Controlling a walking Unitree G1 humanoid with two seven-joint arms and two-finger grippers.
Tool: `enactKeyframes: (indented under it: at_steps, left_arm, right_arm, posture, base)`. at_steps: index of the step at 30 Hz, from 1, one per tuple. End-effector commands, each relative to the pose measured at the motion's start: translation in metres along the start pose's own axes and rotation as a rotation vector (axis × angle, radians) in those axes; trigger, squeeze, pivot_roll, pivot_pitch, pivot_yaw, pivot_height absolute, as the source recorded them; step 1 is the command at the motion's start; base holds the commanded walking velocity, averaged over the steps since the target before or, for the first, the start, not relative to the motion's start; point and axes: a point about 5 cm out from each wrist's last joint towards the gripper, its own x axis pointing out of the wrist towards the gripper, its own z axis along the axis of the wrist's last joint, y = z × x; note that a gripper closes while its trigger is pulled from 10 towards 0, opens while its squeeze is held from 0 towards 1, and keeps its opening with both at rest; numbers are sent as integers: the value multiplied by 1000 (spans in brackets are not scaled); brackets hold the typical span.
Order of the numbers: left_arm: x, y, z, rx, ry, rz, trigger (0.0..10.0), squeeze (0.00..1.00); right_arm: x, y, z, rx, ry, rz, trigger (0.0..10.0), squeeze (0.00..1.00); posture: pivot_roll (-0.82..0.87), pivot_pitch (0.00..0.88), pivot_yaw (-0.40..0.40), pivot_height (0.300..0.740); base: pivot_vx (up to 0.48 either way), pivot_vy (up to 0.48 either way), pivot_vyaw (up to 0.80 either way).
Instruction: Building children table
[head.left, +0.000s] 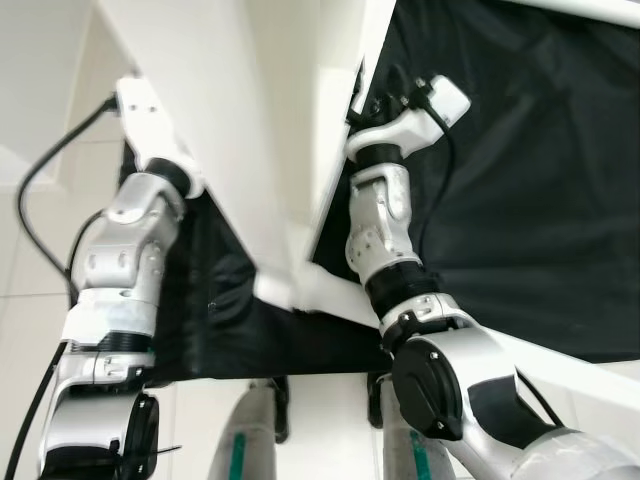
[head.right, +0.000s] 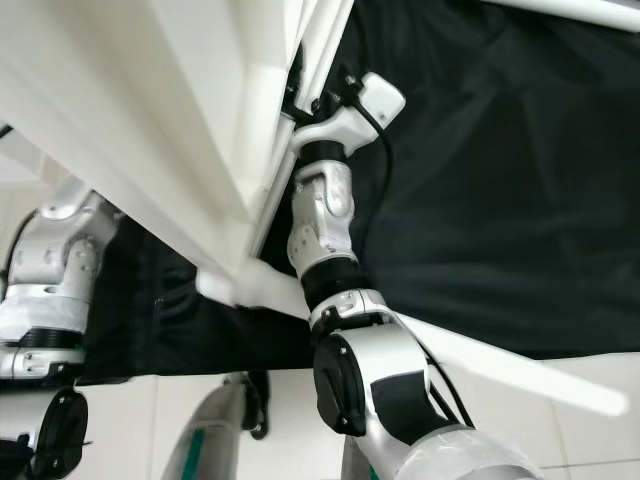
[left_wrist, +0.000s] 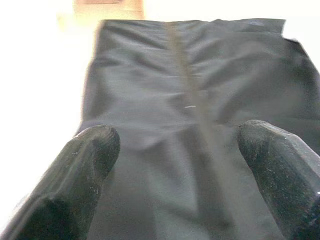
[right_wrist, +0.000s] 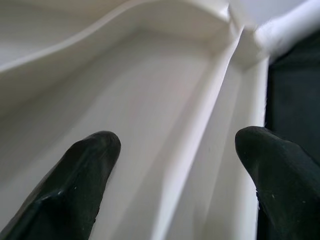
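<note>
Right gripper (right_wrist: 177, 175): fingers spread wide, nothing clasped between them, directed into the ribbed underside of the white table top (right_wrist: 150, 100), where a raised rib is seen running between the two fingertips. Left gripper (left_wrist: 177, 170): likewise spread apart and empty, pointed over the black cloth (left_wrist: 190, 100) on the work table. White table top (head.left: 250, 130): a large panel seen tilted up on edge between the two arms in the head views, with the left arm (head.left: 125, 260) at its outer face and the right arm (head.left: 385, 230) reaching in at its inner edge. White table leg (head.right: 500, 360): a rounded bar seen slanting across the cloth from the panel's lower corner; whether it is fully seated in its socket cannot be told. Handling note: the step is judged to be steadying or turning the panel; the panel is best braced from both sides before any grip is closed, a rim or rib being preferred to the smooth face.
</note>
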Motion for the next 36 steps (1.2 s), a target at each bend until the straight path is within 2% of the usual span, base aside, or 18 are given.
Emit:
enactKeyframes:
  at_steps: [1, 7, 10, 26, 36]
  left_arm:
    - [-3, -2, -5, -1, 15, -8, 10000, 0]
    - [-8, -8, -4, -9, 9, -39, 10000, 0]
    - [-11, -12, -5, 22, 6, -61, 10000, 0]
    - [-13, -19, -5, 78, 9, -82, 10000, 0]
    - [-13, -23, -6, 64, 13, -87, 10000, 0]
  right_arm:
    - [-14, 19, -27, 52, 105, 30, 10000, 0]
    - [-13, 12, -25, 4, 111, 22, 10000, 0]
    - [-12, 4, -24, -52, 127, 7, 10000, 0]
    - [-10, -2, -23, -81, 139, 7, 10000, 0]
    - [-8, -5, -22, -113, 144, -4, 10000, 0]
  posture:
    - [108, 349, 96, 740]
    - [108, 343, 89, 740]
    - [111, 337, 82, 740]
    - [111, 313, 73, 740]
    - [107, 293, 68, 740]
  base:
    - [0, 0, 0]
    - [0, 0, 0]
    - [0, 0, 0]
    - [0, -113, 0]
    - [0, 0, 0]
